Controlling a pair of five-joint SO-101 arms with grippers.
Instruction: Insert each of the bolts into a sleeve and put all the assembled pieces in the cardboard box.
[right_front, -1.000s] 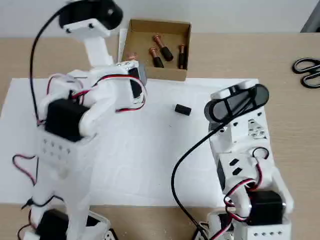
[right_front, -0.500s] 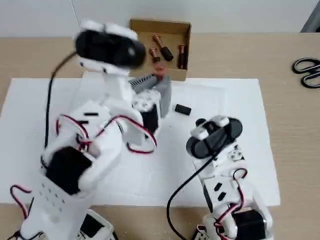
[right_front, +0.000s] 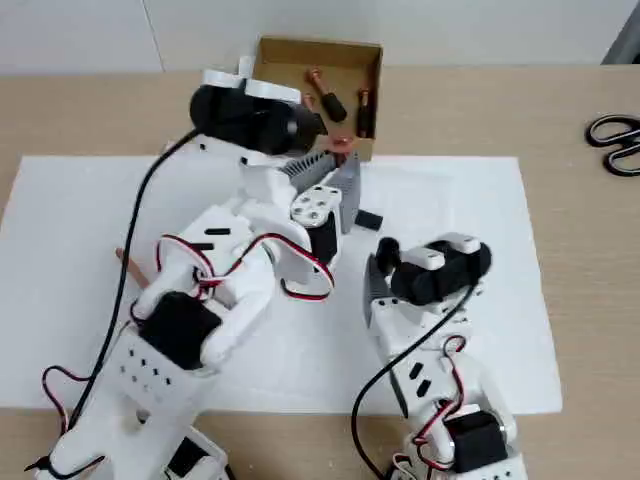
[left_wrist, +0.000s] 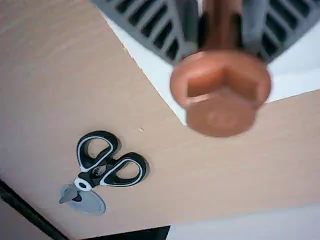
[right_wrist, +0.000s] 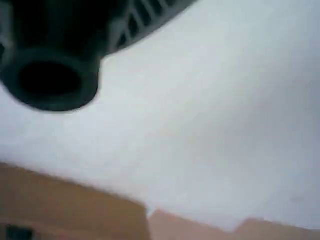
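Note:
My left gripper (right_front: 338, 160) hangs just in front of the cardboard box (right_front: 375, 90), shut on a copper bolt (right_front: 341, 143). In the left wrist view the bolt's hex head (left_wrist: 220, 92) points at the camera, between the grey fingers (left_wrist: 145, 20). My right gripper (right_front: 376, 285) is over the middle of the white paper. Its wrist view shows a black sleeve (right_wrist: 50, 80) held close against a grey finger (right_wrist: 145, 15), the bore open towards the camera. Another black sleeve (right_front: 368, 219) lies on the paper between the two grippers. Assembled bolt-and-sleeve pieces (right_front: 326, 95) lie in the box.
White paper (right_front: 500, 210) covers the wooden table. Scissors (right_front: 615, 140) lie at the far right of the table, also in the left wrist view (left_wrist: 107, 167). The left arm's body and cables span the paper's left half.
The left arm swung right with the bolt, from the box's left corner to its front edge. The right arm moved a little to the left over the paper.

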